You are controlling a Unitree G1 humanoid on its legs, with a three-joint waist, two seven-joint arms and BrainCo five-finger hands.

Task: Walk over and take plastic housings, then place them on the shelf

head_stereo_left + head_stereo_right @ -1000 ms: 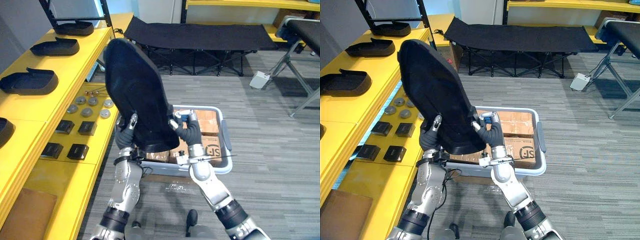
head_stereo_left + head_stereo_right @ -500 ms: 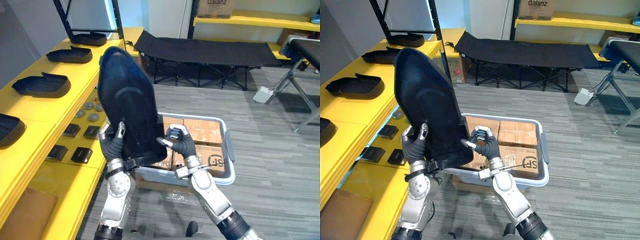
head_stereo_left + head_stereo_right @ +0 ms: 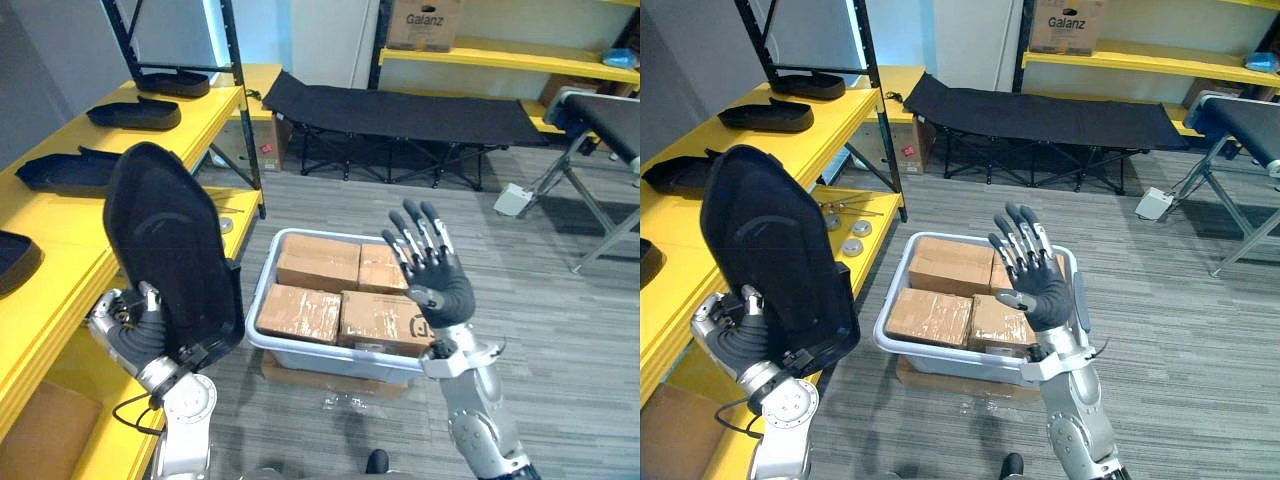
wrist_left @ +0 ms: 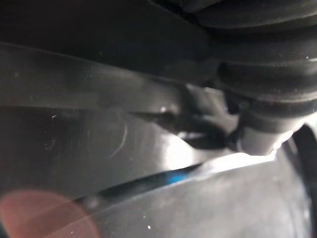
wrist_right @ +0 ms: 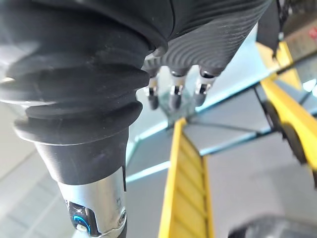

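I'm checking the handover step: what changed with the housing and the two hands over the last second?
The right hand let go of the plastic housing and is now raised open by the grey bin. The left hand alone grips it and has swung it left toward the yellow shelf. The camera shifted too. The boxes in the bin and the shelved housings stayed put.

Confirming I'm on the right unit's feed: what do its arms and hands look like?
The left arm and right arm are silver-grey metal. The right hand has a dark palm and slim silver fingers with dark tips. A dark ribbed cover wraps the left hand and both wrists.
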